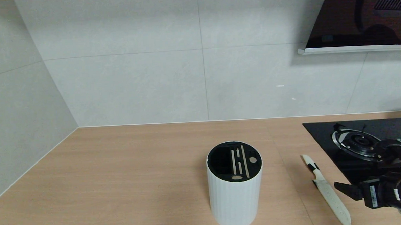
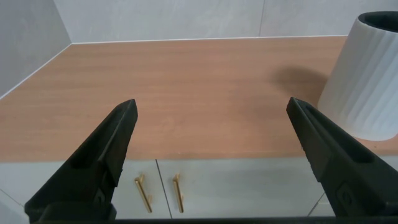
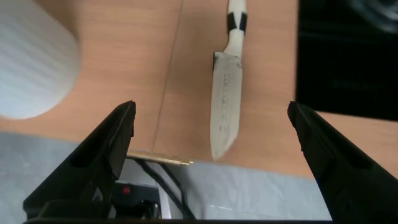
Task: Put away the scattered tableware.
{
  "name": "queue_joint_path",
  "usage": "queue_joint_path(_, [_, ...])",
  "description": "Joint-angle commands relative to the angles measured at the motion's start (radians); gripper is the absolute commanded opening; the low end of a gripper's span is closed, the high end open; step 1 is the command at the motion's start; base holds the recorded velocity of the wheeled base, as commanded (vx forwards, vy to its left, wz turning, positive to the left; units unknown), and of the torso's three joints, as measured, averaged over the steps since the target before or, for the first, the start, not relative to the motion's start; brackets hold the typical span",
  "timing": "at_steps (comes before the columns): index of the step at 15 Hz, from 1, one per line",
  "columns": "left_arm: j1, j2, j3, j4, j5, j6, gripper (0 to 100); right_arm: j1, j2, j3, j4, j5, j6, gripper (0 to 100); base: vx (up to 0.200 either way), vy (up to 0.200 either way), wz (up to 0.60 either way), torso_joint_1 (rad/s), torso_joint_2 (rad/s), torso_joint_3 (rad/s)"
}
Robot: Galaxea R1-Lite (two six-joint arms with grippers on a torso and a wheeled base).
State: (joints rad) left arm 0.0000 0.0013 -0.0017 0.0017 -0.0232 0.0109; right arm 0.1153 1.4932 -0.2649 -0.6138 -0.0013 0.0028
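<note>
At the counter's near edge, the right gripper [image 3: 209,111] hangs, fingers spread wide, above a pale-bladed knife [image 1: 325,188] with a black-banded white handle. The knife lies flat between the white ribbed holder [image 1: 235,188] and the black stove [image 1: 357,136]. The left wrist view shows the left gripper [image 2: 211,106], also spread, with the holder cut off at the frame edge, while the head view adds its black slotted top.

Wooden counter [image 1: 122,183] — ribbed white holder [image 1: 234,199], knife [image 1: 324,190], black hob [image 1: 323,130]
</note>
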Motion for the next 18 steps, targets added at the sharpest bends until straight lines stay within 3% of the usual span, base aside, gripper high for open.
queue_joint_path(1, [0.0, 0.0, 0.0, 0.0, 0.0, 0.0, 100, 0.001, 0.303, 0.004, -0.195, -0.042, -0.001, 100, 0.0, 0.0, 0.0, 0.0, 0.0, 0.0])
queue_joint_path(4, [0.0, 0.0, 0.0, 0.0, 0.0, 0.0, 100, 0.006, 0.504, -0.002, -0.379, -0.121, -0.003, 100, 0.0, 0.0, 0.0, 0.0, 0.0, 0.0])
queue_joint_path(8, [0.0, 0.0, 0.0, 0.0, 0.0, 0.0, 100, 0.004, 0.668, 0.003, -0.566, -0.131, -0.004, 100, 0.0, 0.0, 0.0, 0.0, 0.0, 0.0])
queue_joint_path(18, [0.0, 0.0, 0.0, 0.0, 0.0, 0.0, 100, -0.002, 0.822, -0.002, -0.825, -0.137, -0.003, 100, 0.0, 0.0, 0.0, 0.0, 0.0, 0.0])
